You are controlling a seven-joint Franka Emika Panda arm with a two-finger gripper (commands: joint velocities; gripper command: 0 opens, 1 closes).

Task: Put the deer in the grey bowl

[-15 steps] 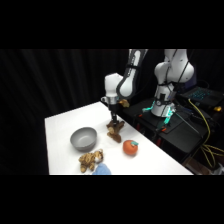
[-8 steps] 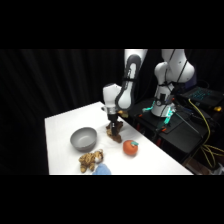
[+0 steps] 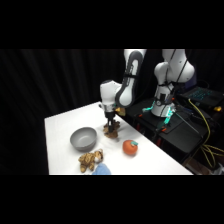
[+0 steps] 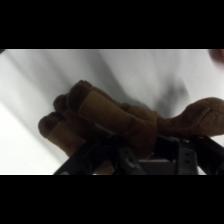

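- The gripper [image 3: 110,121] is down on the deer [image 3: 112,129], which is held just off the table [image 3: 65,125] just beside the grey bowl [image 3: 83,138], on the bowl's far-right side
- In the wrist view the deer [image 4: 115,117] fills the space right above the linkage; the gripper looks pinched on the plush body
- Judged step: lift, then carry over the bowl
- Rise straight until the plush clears the rim, move across, and release only when centred
- The spotted plush toy [image 3: 90,160] in front of the bowl and the orange fruit toy [image 3: 130,147] stay out of the path
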